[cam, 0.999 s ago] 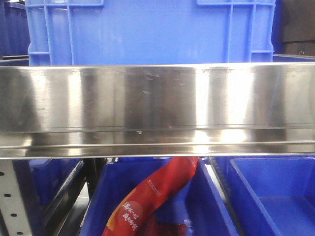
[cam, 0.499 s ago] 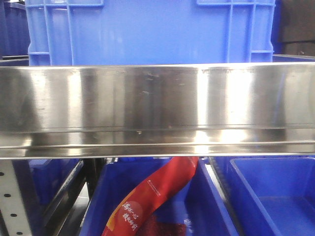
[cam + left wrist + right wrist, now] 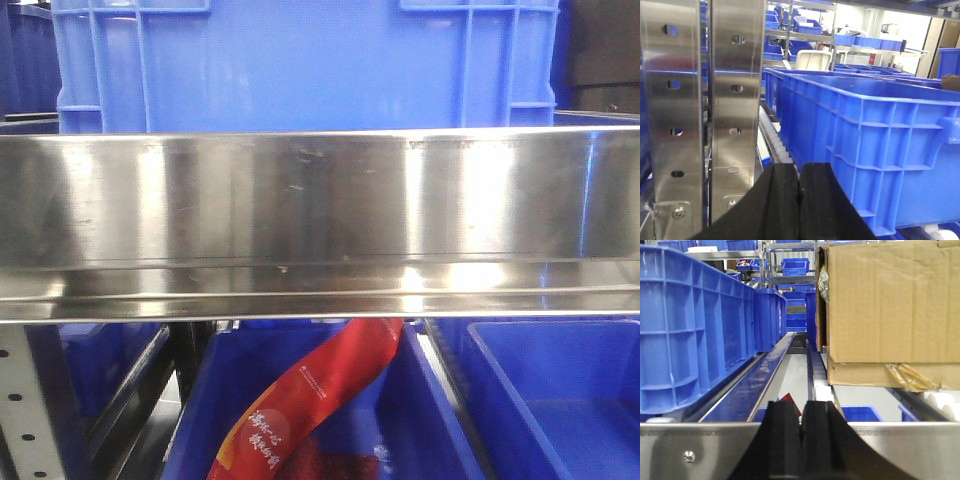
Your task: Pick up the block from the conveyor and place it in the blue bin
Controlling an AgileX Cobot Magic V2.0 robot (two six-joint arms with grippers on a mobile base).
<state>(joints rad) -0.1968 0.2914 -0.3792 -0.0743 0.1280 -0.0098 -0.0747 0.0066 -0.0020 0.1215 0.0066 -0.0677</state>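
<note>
Left gripper (image 3: 799, 185): black fingers pressed together with only a seam between them, holding nothing; it looks along a perforated steel upright (image 3: 735, 100) on its left and a row of white rollers (image 3: 774, 140) running away ahead
Big blue crate (image 3: 875, 150): just right of the left gripper's line of sight, standing on the rollers; its long side runs away from the camera; in the front view the same kind of crate (image 3: 300, 60) rises behind a polished steel rail (image 3: 320, 215)
Lower bins: below the rail a blue bin (image 3: 330, 420) holds a red packet (image 3: 310, 400); a second blue bin (image 3: 560, 400) sits to its right, apparently empty
Right gripper (image 3: 801, 432): fingers likewise closed, empty; it faces down a channel between blue crates (image 3: 695, 335) on the left and a cardboard box (image 3: 890, 305) on the right
Block: not visible in any view; no dark belt to be seen either, only rollers and steel
Key relation: direction from the jaws to the block cannot be told; nor which arm is nearer; my judgement is that both must open before any grasp
</note>
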